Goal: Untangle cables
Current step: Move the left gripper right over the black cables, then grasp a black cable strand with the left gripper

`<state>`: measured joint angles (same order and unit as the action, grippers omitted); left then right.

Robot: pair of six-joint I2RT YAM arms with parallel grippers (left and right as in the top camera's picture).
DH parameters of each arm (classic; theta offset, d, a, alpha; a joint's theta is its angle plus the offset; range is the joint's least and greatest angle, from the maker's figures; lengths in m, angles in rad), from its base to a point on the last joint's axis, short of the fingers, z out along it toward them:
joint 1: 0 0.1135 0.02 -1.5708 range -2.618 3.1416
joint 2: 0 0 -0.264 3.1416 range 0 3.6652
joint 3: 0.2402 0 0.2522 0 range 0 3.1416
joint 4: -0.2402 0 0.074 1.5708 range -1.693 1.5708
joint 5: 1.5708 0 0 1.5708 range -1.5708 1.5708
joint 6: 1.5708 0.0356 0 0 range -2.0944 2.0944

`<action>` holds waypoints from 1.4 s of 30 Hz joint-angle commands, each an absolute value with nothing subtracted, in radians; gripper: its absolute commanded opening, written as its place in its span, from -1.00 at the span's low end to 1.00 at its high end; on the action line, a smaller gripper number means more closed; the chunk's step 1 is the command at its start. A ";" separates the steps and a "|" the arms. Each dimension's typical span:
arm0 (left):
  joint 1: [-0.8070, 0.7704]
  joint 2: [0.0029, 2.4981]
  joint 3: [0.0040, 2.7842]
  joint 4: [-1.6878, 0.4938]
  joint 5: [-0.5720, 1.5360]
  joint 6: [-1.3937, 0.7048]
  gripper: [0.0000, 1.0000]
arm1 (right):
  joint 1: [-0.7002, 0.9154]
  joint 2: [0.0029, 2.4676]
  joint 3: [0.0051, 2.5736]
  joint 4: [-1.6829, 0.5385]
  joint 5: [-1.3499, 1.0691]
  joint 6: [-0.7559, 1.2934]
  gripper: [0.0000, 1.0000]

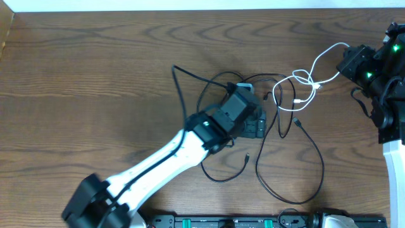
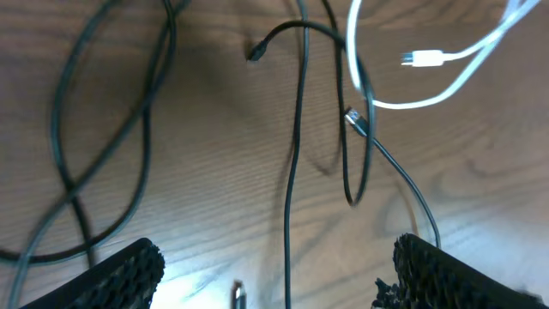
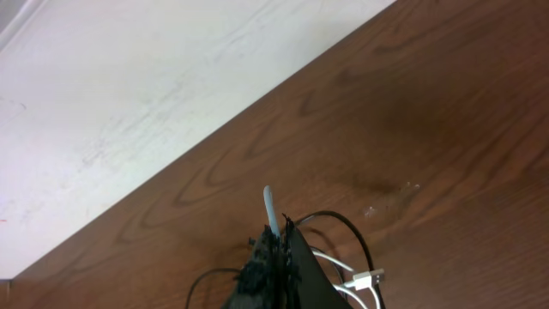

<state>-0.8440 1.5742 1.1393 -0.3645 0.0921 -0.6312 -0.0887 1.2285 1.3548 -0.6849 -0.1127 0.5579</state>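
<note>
The black cable lies in wide loops over the middle of the wooden table, one small plug near the white cable. My left gripper hangs low over the tangle, open. In the left wrist view its fingers stand far apart with one black strand running between them, untouched. The white cable curls at the centre right and rises to my right gripper, which is shut on it. A short white end sticks out past the closed fingertips, and a white plug lies below.
The table's far edge meets a pale floor behind the right gripper. A black rail runs along the near edge. The left arm slants across the near left.
</note>
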 commanded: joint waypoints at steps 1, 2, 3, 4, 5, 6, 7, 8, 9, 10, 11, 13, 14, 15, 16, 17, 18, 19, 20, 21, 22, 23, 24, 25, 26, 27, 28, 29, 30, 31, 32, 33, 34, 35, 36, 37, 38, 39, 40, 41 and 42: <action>-0.852 1.652 1.133 -0.347 0.059 -0.748 0.73 | -0.092 1.229 1.373 -0.689 -0.111 0.544 -0.98; -0.852 1.674 1.133 -0.341 0.060 -0.788 0.73 | -0.092 1.229 1.373 -0.691 -0.111 0.544 -0.98; -0.852 1.683 1.133 -0.338 0.060 -0.799 0.73 | -0.092 1.229 1.373 -0.692 -0.111 0.544 -0.98; -0.852 1.690 1.133 -0.336 0.060 -0.807 0.73 | -0.092 1.229 1.373 -0.692 -0.109 0.544 -0.98; -0.852 1.697 1.133 -0.327 0.063 -0.810 0.73 | -0.092 1.229 1.373 -0.692 -0.107 0.544 -0.98; -0.852 1.700 1.133 -0.325 0.063 -0.810 0.73 | -0.092 1.229 1.373 -0.692 -0.106 0.544 -0.98; -0.854 1.700 1.133 -0.318 0.063 -0.810 0.73 | -0.092 1.229 1.373 -0.692 -0.107 0.544 -0.98; -0.854 1.700 1.133 -0.311 0.063 -0.810 0.73 | -0.092 1.229 1.373 -0.692 -0.107 0.544 -0.98; -0.857 1.700 1.133 -0.300 0.064 -0.810 0.73 | -0.092 1.229 1.373 -0.692 -0.107 0.545 -0.98; -0.862 1.700 1.133 -0.287 0.063 -0.807 0.73 | -0.092 1.229 1.373 -0.692 -0.107 0.545 -0.98; -0.870 1.700 1.133 -0.273 0.063 -0.804 0.74 | -0.092 1.229 1.373 -0.692 -0.107 0.545 -0.98; -0.881 1.700 1.133 -0.250 0.064 -0.780 0.83 | -0.092 1.229 1.373 -0.692 -0.107 0.544 -0.98; -0.889 1.700 1.133 -0.237 0.064 -0.762 0.83 | -0.092 1.229 1.373 -0.693 -0.107 0.544 -0.98; -0.899 1.700 1.133 -0.223 0.063 -0.745 0.83 | -0.092 1.229 1.373 -0.693 -0.107 0.544 -0.98; -0.907 1.700 1.133 -0.213 0.063 -0.733 0.84 | -0.092 1.229 1.373 -0.693 -0.107 0.544 -0.98; -0.916 1.700 1.133 -0.202 0.062 -0.725 0.84 | -0.092 1.229 1.373 -0.693 -0.107 0.545 -0.98; -0.924 1.700 1.133 -0.194 0.062 -0.722 0.85 | -0.092 1.229 1.373 -0.693 -0.107 0.545 -0.98; -0.933 1.700 1.133 -0.189 0.057 -0.722 0.84 | -0.092 1.229 1.373 -0.693 -0.107 0.545 -0.98; -0.939 1.700 1.133 -0.186 0.049 -0.722 0.84 | -0.092 1.229 1.373 -0.693 -0.107 0.545 -0.98; -0.946 1.701 1.133 -0.184 0.036 -0.722 0.84 | -0.092 1.229 1.373 -0.693 -0.107 0.545 -0.98; -0.950 1.703 1.133 -0.180 0.023 -0.722 0.85 | -0.092 1.229 1.373 -0.693 -0.107 0.545 -0.98; -0.956 1.707 1.133 -0.175 0.008 -0.722 0.85 | -0.092 1.229 1.373 -0.693 -0.107 0.545 -0.98; -0.960 1.711 1.133 -0.168 0.003 -0.722 0.85 | -0.092 1.229 1.373 -0.693 -0.107 0.545 -0.98; -0.962 1.716 1.133 -0.155 0.002 -0.722 0.85 | -0.092 1.229 1.373 -0.693 -0.107 0.545 -0.98; -0.964 1.724 1.133 -0.139 0.002 -0.722 0.85 | -0.092 1.229 1.373 -0.693 -0.107 0.545 -0.98; -0.966 1.731 1.133 -0.125 0.002 -0.722 0.85 | -0.092 1.229 1.373 -0.693 -0.107 0.545 -0.98; -0.966 1.738 1.133 -0.112 0.002 -0.722 0.85 | -0.092 1.229 1.373 -0.693 -0.107 0.545 -0.98; -0.966 1.745 1.133 -0.095 0.002 -0.722 0.85 | -0.092 1.229 1.373 -0.693 -0.107 0.545 -0.98; -0.966 1.755 1.133 -0.080 0.002 -0.722 0.85 | -0.092 1.229 1.373 -0.693 -0.107 0.545 -0.98; -0.966 1.764 1.133 -0.064 0.002 -0.722 0.85 | -0.092 1.229 1.373 -0.693 -0.107 0.545 -0.98; -0.966 1.778 1.133 -0.047 0.002 -0.722 0.85 | -0.092 1.229 1.373 -0.693 -0.107 0.545 -0.98; -0.966 1.792 1.133 -0.034 0.003 -0.722 0.85 | -0.092 1.229 1.373 -0.693 -0.107 0.544 -0.98; -0.966 1.802 1.133 -0.027 0.002 -0.722 0.85 | -0.092 1.229 1.373 -0.693 -0.107 0.544 -0.98; -0.966 1.813 1.133 -0.020 0.002 -0.722 0.85 | -0.092 1.229 1.373 -0.693 -0.107 0.545 -0.98; -0.966 1.822 1.133 -0.014 0.002 -0.722 0.85 | -0.092 1.229 1.373 -0.693 -0.107 0.545 -0.98; -0.966 1.827 1.133 -0.009 0.002 -0.722 0.85 | -0.092 1.229 1.373 -0.694 -0.107 0.544 -0.98; -0.966 1.834 1.133 -0.002 0.002 -0.722 0.85 | -0.092 1.229 1.373 -0.693 -0.107 0.544 -0.98; -0.966 1.837 1.133 0.003 0.002 -0.722 0.85 | -0.092 1.229 1.373 -0.693 -0.107 0.544 -0.98; -0.966 1.840 1.133 0.010 0.002 -0.722 0.85 | -0.092 1.229 1.373 -0.693 -0.107 0.544 -0.98; -0.966 1.842 1.133 0.014 0.002 -0.722 0.85 | -0.092 1.229 1.373 -0.693 -0.107 0.544 -0.98; -0.966 1.843 1.133 0.016 0.002 -0.722 0.85 | -0.092 1.229 1.373 -0.693 -0.107 0.544 -0.98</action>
